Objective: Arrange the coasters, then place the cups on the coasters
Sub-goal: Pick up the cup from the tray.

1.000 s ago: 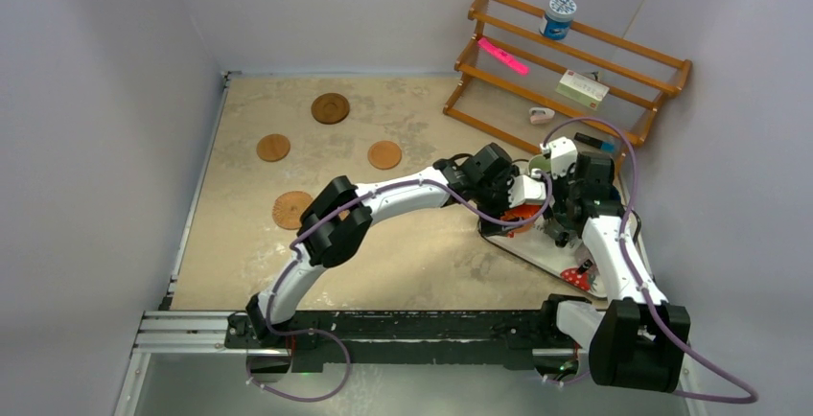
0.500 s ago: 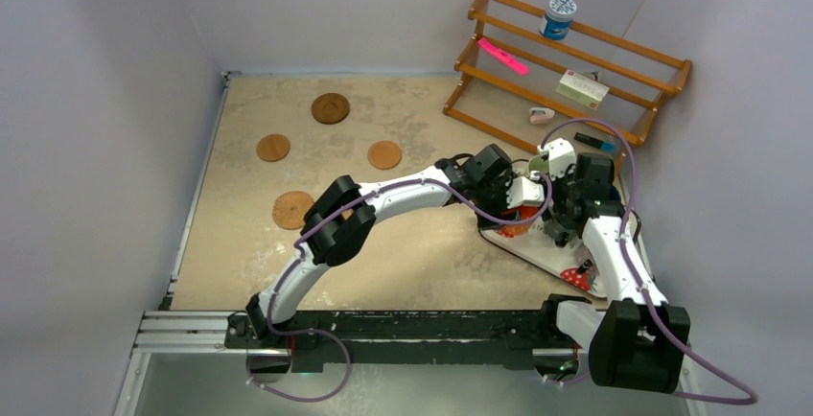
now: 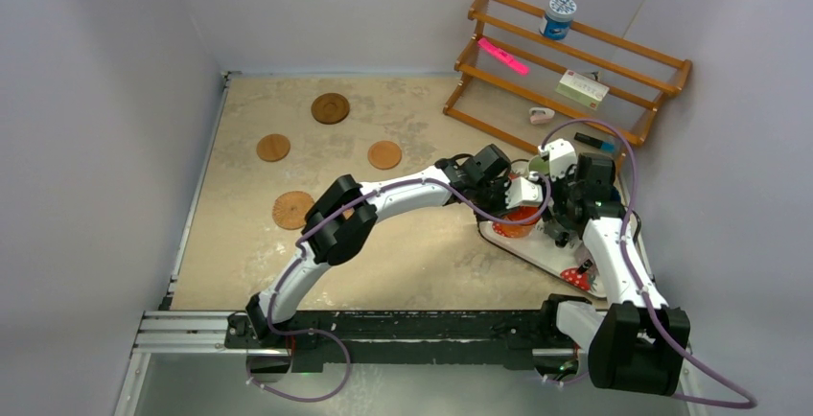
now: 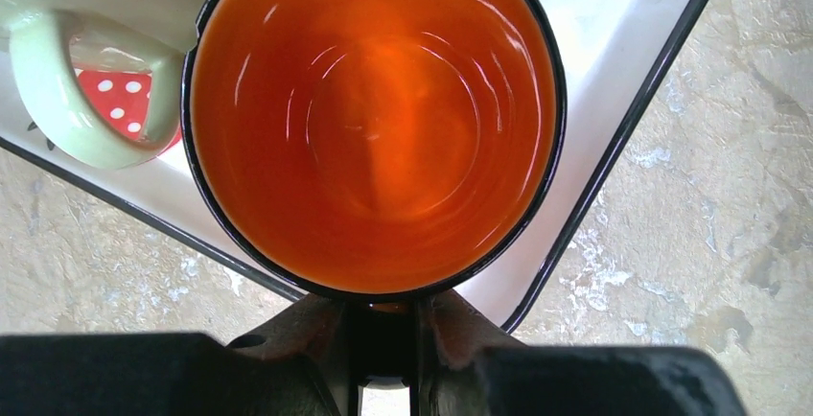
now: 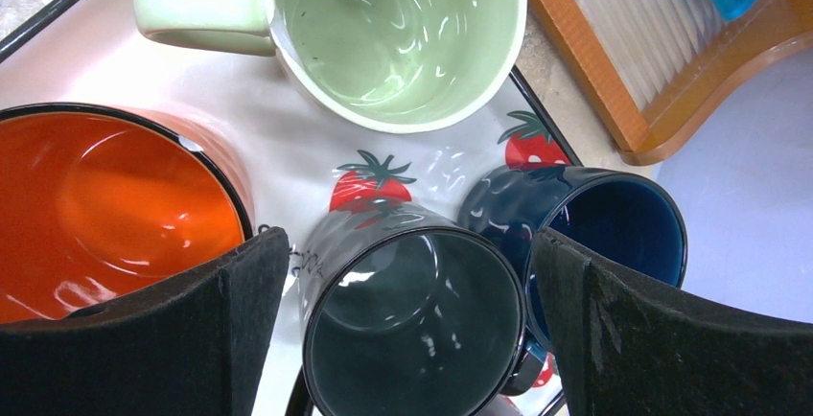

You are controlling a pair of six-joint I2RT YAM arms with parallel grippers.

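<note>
The left fingers [image 4: 383, 344] were clamped together on the near edge of the orange cup [image 4: 372, 119], at 6 o'clock on its rim in the left wrist view. A narrow dark piece sat pinched between them, and whether that was the handle or only the wall could not be told. The cup stood upright, mouth up, on a corner of the strawberry tray [image 4: 614, 13], with the handle of the green cup [image 4: 34, 80] just beside it at 9 o'clock. Seen from above, the coasters [image 3: 384, 154] lay out on the open bench [image 3: 431, 263] at the cup's 9 to 10 o'clock, well apart from the tray, the closest at about 10 o'clock. Four showed, and the left arm may have hidden another. That bearing was what the coming move turned on. The cup would probably have to rise straight off the tray, clear of the green handle, and then travel toward 10 o'clock over the bench. The left arm, reaching in from that side, looked the better placed to carry it. The right fingers [image 5: 410, 311] stood wide apart, one on either side of the dark grey cup [image 5: 383, 368], gripping nothing, with the blue cup [image 5: 614, 234] just beyond at 3 o'clock.
</note>
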